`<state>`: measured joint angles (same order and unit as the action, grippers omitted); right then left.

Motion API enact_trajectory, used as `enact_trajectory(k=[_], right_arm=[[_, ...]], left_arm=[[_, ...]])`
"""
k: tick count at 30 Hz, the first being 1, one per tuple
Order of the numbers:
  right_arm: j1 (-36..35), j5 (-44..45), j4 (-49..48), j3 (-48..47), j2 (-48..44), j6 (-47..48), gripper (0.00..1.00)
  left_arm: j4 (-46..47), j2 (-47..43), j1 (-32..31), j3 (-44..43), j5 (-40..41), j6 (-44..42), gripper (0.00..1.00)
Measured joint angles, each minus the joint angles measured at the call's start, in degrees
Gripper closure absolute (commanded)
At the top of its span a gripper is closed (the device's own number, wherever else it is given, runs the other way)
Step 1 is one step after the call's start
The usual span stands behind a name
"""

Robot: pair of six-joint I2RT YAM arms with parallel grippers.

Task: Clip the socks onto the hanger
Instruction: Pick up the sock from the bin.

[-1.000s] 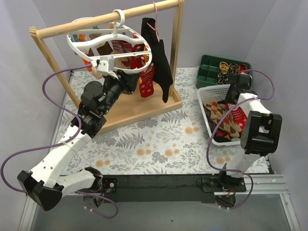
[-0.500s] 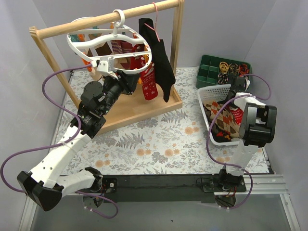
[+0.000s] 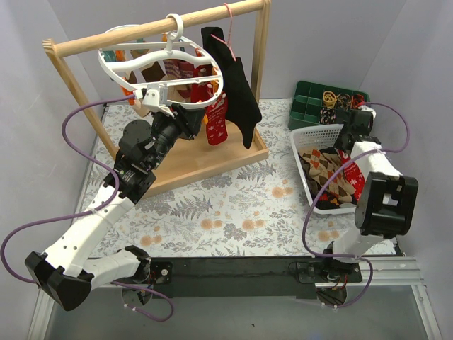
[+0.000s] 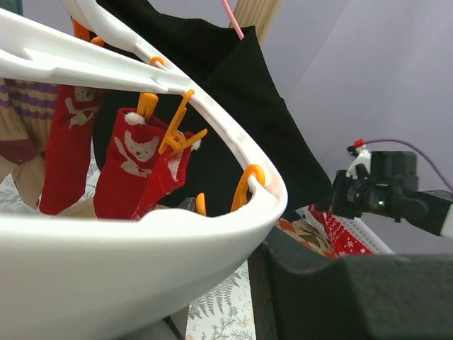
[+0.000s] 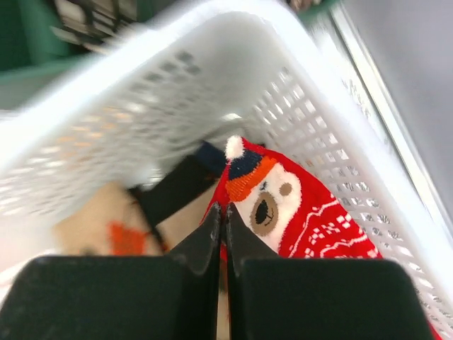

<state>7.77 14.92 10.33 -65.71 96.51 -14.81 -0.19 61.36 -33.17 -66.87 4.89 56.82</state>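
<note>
Clamping one hanger (image 4: 106,269) is the left pincer (image 3: 152,95); right pincer (image 5: 223,214) closed at one red sock (image 5: 311,219).

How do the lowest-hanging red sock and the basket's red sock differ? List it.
The hanging red sock hangs from the white hanger; the basket red sock lies in the white basket. The shut right hand meets the basket sock's edge; the hanging sock dangles beside the black garment. Both: red, white print.
</note>
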Motion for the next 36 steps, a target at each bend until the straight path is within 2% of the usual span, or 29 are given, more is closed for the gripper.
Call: enact_trajectory(k=[7, 16, 19, 27, 29, 36], right_arm=[[-2.1, -9.6, 3.0, 3.4, -14.8, 2.9, 0.99], [-14.8, -19.1, 10.4, 15.1, -27.5, 3.9, 0.99], [-15.4, -18.9, 11.5, 17.9, -29.0, 4.1, 0.91], [-16.5, -14.3, 15.4, 15.8, -29.1, 7.6, 0.63], [-17.2, -13.6, 15.7, 14.4, -28.9, 8.5, 0.59], [-19.6, -10.5, 15.7, 12.0, -28.3, 11.2, 0.58]], left_arm=[[-0.3, 0.0, 0.0, 0.0, 0.2, 0.0, 1.00], [-1.4, -0.6, 0.0, -0.1, 0.3, 0.3, 1.00], [-1.8, -0.8, 0.0, -0.1, 0.3, 0.5, 1.00], [-2.4, -1.1, 0.0, -0.1, 0.3, 0.9, 1.00], [-2.5, -1.1, 0.0, -0.1, 0.3, 1.0, 1.00], [-2.8, -1.1, 0.0, -0.2, 0.3, 1.1, 1.00]])
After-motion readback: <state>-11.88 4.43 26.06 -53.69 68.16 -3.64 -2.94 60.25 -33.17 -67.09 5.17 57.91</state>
